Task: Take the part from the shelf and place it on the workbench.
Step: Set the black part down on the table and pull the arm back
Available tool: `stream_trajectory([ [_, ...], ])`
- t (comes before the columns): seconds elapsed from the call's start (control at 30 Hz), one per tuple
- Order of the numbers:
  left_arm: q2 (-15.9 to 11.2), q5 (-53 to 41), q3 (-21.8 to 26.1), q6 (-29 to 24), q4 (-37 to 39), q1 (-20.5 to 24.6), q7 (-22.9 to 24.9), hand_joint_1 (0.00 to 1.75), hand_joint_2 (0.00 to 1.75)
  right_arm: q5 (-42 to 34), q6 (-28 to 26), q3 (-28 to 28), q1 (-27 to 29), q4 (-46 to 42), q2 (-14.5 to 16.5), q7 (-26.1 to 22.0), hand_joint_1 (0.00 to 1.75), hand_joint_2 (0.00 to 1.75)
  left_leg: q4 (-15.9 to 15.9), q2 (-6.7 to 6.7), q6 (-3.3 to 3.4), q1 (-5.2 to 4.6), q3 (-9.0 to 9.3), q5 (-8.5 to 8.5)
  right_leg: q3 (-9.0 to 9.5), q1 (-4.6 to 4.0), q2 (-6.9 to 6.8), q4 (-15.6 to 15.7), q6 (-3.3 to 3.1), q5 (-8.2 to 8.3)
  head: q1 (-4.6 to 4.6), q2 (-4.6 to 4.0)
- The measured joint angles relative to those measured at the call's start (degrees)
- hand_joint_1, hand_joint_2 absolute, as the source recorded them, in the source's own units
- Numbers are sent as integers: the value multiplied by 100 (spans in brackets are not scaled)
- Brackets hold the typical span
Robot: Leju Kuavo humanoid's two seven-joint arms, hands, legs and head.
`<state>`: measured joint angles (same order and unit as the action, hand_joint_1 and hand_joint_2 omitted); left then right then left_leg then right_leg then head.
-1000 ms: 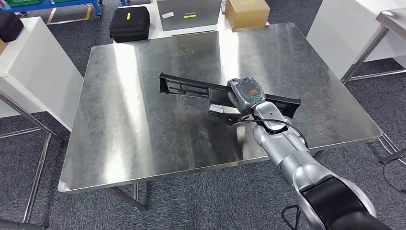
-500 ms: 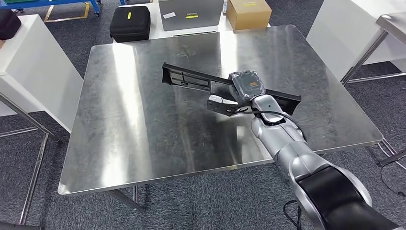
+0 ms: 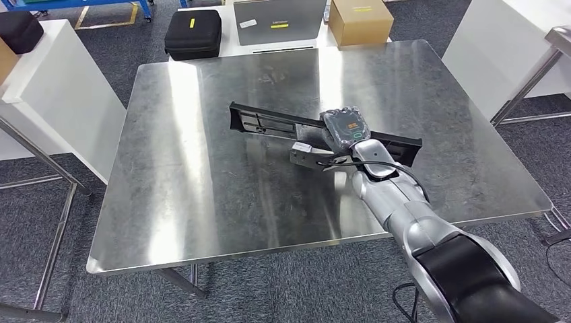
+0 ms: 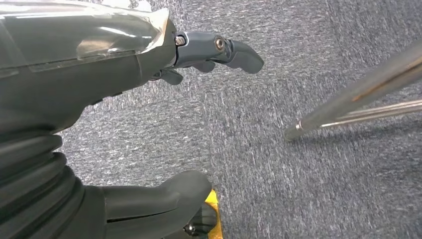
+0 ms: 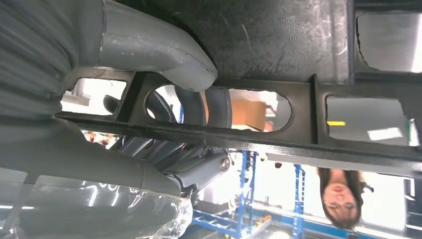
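Beyond the table — a black case (image 3: 192,33), a grey laptop (image 3: 279,21) and a cardboard box (image 3: 360,21).

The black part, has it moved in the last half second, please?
Yes: the black part's left end has swung away from the workbench's far edge, toward the robot.

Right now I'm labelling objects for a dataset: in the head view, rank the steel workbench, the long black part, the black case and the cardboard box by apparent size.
1. workbench, by far.
2. black part, held by the right hand.
3. black case.
4. cardboard box, though cropped by the frame, so its ranking against the case is unsure.
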<state>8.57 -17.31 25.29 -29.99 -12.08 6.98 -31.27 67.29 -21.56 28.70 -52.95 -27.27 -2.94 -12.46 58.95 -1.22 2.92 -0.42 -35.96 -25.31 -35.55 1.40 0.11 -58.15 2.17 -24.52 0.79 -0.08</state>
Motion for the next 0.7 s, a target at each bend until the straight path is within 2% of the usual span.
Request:
stream_trajectory([
  [0.07,-6,7,0,-6,-1,1,-1,0,175,25,-8,11,1,14,44,0,168,175,317,35,-74,27,-133,-202,21,41,3,9,-62,2,16,0],
  [0.17,-6,25,0,-8,0,-3,-5,0,175,54,-21,33,15,42,96,0,168,175,1369,85,-176,87,-665,-665,30,31,5,8,-95,-11,34,0],
  [0.2,-7,33,0,-8,1,-7,-6,0,175,57,-23,39,23,54,105,0,168,175,1553,95,-186,100,-783,-687,31,27,4,8,-98,-15,34,-1],
  [0.23,-7,42,1,-8,1,-11,-7,0,175,59,-23,44,31,63,114,0,168,175,1528,100,-186,107,-799,-604,34,26,3,8,-99,-18,34,0],
  [0.27,-8,48,1,-8,1,-14,-8,0,175,60,-23,47,34,70,121,0,168,175,1281,103,-171,109,-699,-429,39,25,3,8,-99,-20,34,0],
  [0.33,-15,50,1,-8,-1,-12,-11,0,175,60,-25,48,24,76,139,0,168,175,500,105,-112,97,-320,-54,48,19,5,10,-97,-22,34,0],
  [0.37,-20,50,0,2,-1,-8,-13,0,175,61,-27,48,13,80,145,0,168,175,201,105,-79,80,-171,47,48,7,5,13,-89,-24,33,0],
  [0.4,-24,51,0,28,-1,-6,-10,0,175,64,-33,48,4,87,150,0,168,175,35,104,-49,58,-86,78,45,-2,5,16,-77,-28,32,0],
  [0.47,-28,52,0,103,-1,-8,7,0,175,83,-50,50,-4,103,158,-5,168,175,-31,101,2,19,-57,62,51,-15,-1,41,-25,-30,31,-1],
  [0.53,-28,52,1,156,-1,-10,2,0,175,99,-73,58,1,114,168,-25,84,87,-128,104,63,35,9,110,17,-34,-8,-21,23,-70,18,-1],
  [0.57,-26,52,2,182,-1,-7,-25,0,175,103,-93,63,-1,119,169,-39,42,44,-184,106,95,44,47,142,-65,-47,-10,-180,18,-153,10,0],
  [0.6,-24,57,2,221,-1,-4,-58,0,175,108,-115,70,0,124,171,-50,0,0,-224,107,117,52,77,164,-209,-53,-11,-469,-9,-285,0,0],
  [0.67,-17,88,5,304,-1,1,-114,0,175,121,-149,86,16,139,172,-61,0,0,-236,101,146,35,89,166,-586,-49,-12,-1223,-59,-577,-7,0],
  [0.7,-14,105,8,321,-1,-1,-113,0,175,127,-155,93,30,148,173,-61,0,0,-234,92,149,32,91,163,-721,-48,-12,-1481,-53,-647,-11,-1],
])
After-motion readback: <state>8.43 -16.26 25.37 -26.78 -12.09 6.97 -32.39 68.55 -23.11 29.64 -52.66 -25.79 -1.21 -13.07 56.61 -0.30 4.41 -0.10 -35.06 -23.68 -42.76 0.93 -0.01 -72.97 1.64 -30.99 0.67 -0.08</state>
